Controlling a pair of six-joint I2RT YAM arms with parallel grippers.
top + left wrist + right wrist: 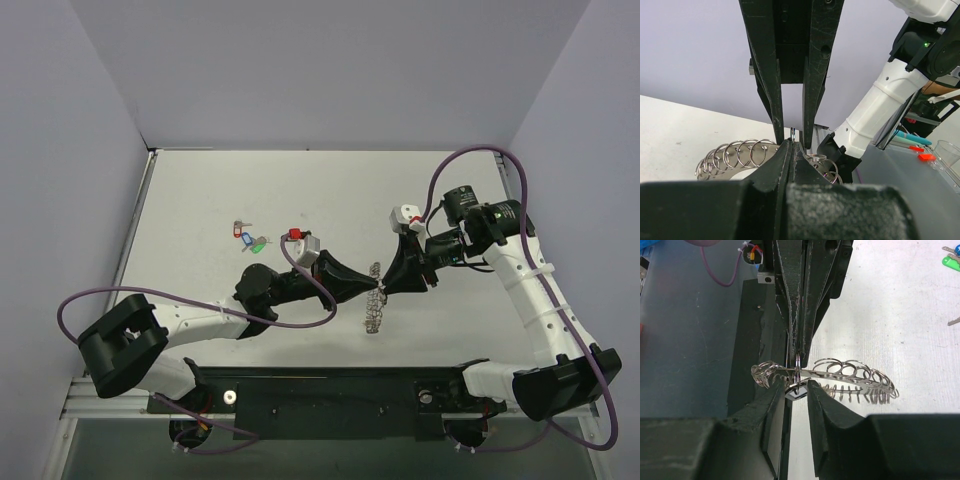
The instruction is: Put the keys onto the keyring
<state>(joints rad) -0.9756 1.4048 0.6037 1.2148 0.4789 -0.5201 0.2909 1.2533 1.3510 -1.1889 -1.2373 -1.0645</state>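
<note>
My left gripper [791,146] was clamped shut on the keyring [855,374], holding it between my 2 arms, and my right gripper [796,388] had its jaws slightly apart around 1 small ring [798,371]. The keys [258,243] lay on the table [450,200] well off to the left, none looked threaded, so I'd call this ring prep; next my right had to pinch that ring without yanking the loop free.

The top view looks down from above and behind the arm bases, taking in the whole tabletop [220,190] from afar. The left wrist view sits close behind the left gripper [791,144] and faces right. The right wrist view sits close behind the right gripper [796,386] and faces left. All three share the keyring [375,300] between them.
</note>
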